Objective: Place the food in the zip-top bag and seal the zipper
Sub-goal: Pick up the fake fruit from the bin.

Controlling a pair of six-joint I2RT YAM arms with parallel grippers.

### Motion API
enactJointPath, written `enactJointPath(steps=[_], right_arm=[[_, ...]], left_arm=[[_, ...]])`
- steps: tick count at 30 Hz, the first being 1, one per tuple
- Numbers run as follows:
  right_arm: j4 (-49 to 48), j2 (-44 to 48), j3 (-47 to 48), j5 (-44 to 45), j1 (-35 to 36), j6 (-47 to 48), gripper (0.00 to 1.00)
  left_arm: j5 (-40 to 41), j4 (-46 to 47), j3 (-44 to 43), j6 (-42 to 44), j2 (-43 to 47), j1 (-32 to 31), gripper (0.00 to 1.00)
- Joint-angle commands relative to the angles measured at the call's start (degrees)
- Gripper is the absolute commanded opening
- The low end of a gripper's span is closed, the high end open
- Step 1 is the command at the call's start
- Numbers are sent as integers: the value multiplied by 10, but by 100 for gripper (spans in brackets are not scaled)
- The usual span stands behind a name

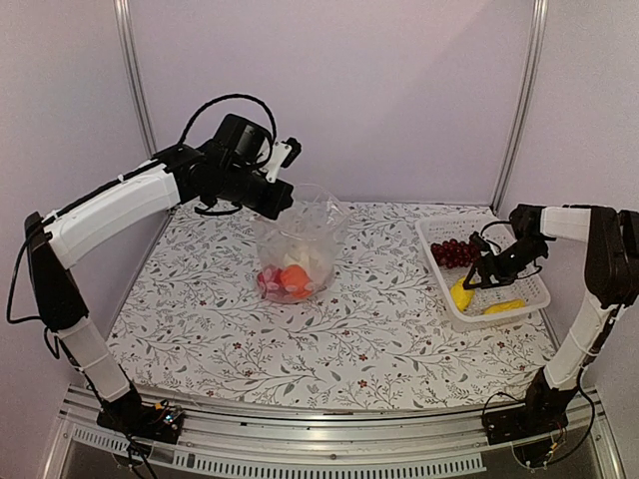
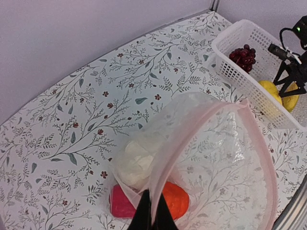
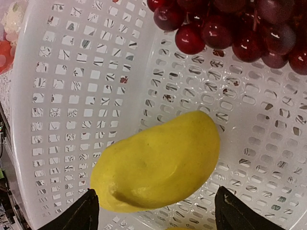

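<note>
The clear zip-top bag (image 1: 298,242) stands open mid-table, its mouth rim with the zipper strip (image 2: 169,143) held up. My left gripper (image 2: 152,213) is shut on that rim. Inside the bag lie the white cauliflower (image 2: 136,163), the red pepper (image 2: 120,203) and the orange round piece (image 2: 176,199). My right gripper (image 3: 156,213) is open inside the white basket (image 1: 529,289), its fingers on either side of the yellow lemon-like piece (image 3: 156,167). The dark red grape bunch (image 3: 230,28) lies beyond it. The yellow banana (image 1: 502,306) lies in the basket's near end.
The white mesh basket (image 2: 235,67) stands at the table's right side, to the right of the bag. A floral cloth (image 1: 329,339) covers the table. A purple wall and metal posts (image 1: 521,100) close off the back.
</note>
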State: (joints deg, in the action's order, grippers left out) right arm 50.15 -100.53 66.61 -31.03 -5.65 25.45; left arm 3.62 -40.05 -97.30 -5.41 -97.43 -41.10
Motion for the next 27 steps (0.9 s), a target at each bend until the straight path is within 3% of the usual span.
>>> enactJointPath(steps=[1, 13, 19, 27], right_arm=[[6, -38, 27, -65, -2, -10, 81], [37, -114, 73, -122, 15, -32, 72], [31, -139, 91, -63, 31, -56, 71], [26, -143, 103, -34, 32, -64, 48]], left_arm=[[-9, 13, 7, -17, 11, 5, 0], [-11, 13, 7, -25, 18, 4, 0], [-14, 17, 9, -31, 18, 4, 0], [-26, 19, 1, -38, 10, 3, 0]])
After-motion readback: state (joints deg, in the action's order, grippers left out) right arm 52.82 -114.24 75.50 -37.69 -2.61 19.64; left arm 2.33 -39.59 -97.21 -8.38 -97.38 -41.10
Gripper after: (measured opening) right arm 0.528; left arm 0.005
